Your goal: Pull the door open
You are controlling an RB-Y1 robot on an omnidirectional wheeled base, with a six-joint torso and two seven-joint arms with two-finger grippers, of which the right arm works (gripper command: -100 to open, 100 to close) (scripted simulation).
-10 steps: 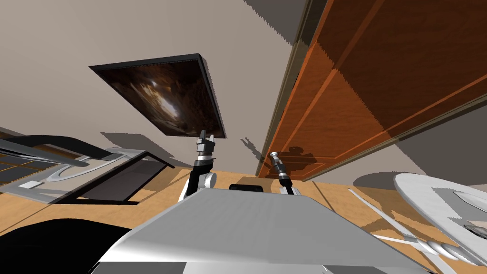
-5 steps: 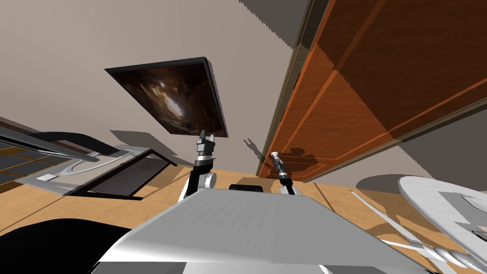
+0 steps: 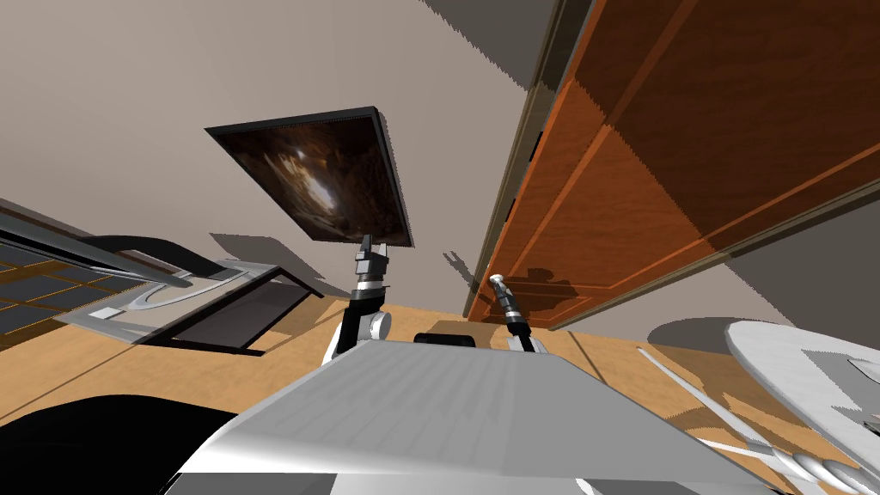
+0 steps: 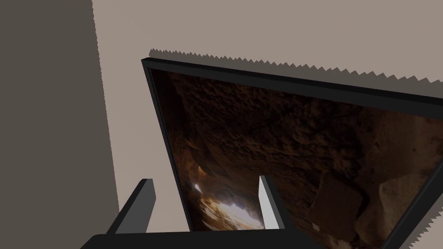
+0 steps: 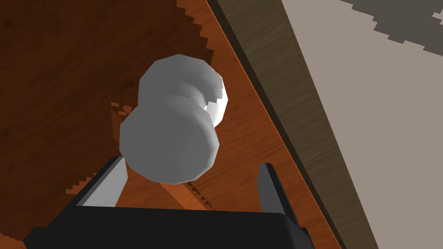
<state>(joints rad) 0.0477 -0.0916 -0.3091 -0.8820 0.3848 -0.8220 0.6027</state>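
The door [image 3: 670, 155] is orange-brown panelled wood, standing to my right in a dark frame [image 3: 516, 172]. Its pale grey round knob [image 5: 168, 142] sticks out from the wood [image 5: 65, 65]. My right gripper [image 5: 192, 164] is open, its two fingers standing either side of the knob; the knob sits closer to one finger, and neither presses it. In the head view the right gripper [image 3: 497, 282] reaches up to the door's near edge. My left gripper [image 3: 371, 250] is raised beside it, open [image 4: 205, 181] and holding nothing.
A dark-framed picture [image 3: 326, 180] hangs on the beige wall left of the door. Low dark-framed furniture [image 3: 215, 314] stands on the wood floor at left. A white round object [image 3: 799, 369] on thin legs is at right.
My view has turned a little: the picture and the low furniture slid right in the head view. Both arms keep their pose, and the right gripper stays at the knob.
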